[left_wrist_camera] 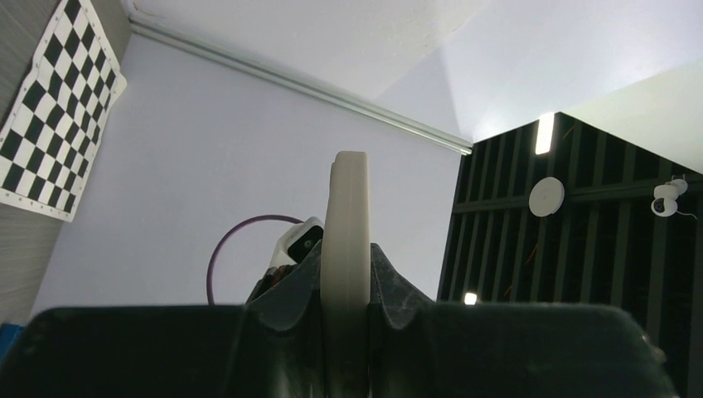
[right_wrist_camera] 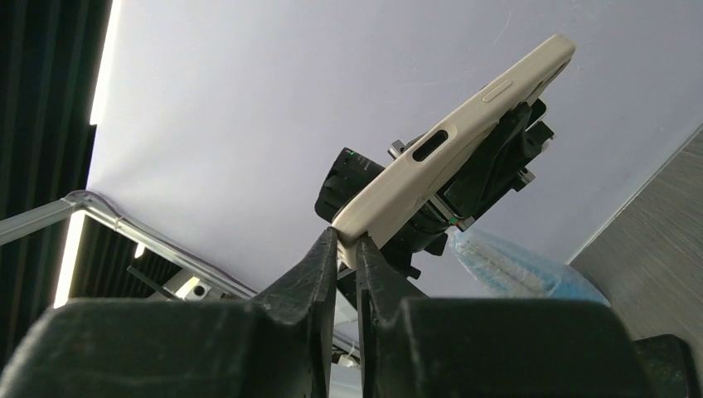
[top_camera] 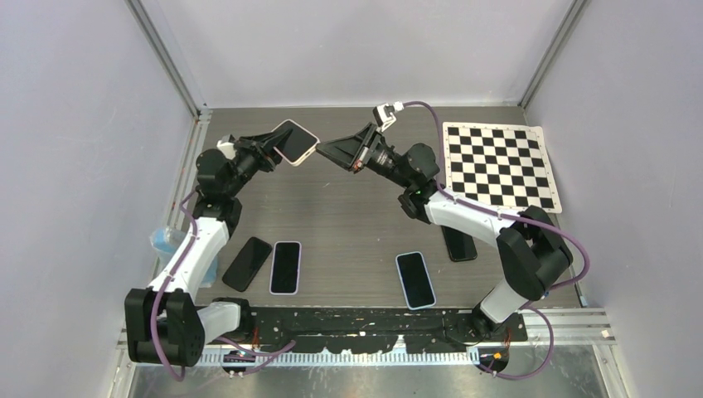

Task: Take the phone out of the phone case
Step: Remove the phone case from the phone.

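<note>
A phone in a cream case (top_camera: 296, 142) is held in the air above the table's far left part. My left gripper (top_camera: 273, 149) is shut on it; in the left wrist view the case (left_wrist_camera: 346, 207) stands edge-on between the jaws of the left gripper (left_wrist_camera: 346, 257). My right gripper (top_camera: 323, 151) reaches in from the right. In the right wrist view the right gripper (right_wrist_camera: 348, 240) has its fingertips pinched on the lower corner of the case (right_wrist_camera: 464, 124). The phone's screen is visible in the top external view.
On the table lie a black phone (top_camera: 247, 264), a phone in a pale case (top_camera: 284, 267), a phone in a light blue case (top_camera: 414, 279) and a dark phone (top_camera: 458, 245) partly under the right arm. A checkerboard sheet (top_camera: 500, 164) lies far right. A blue plastic item (top_camera: 164, 241) is at the left edge.
</note>
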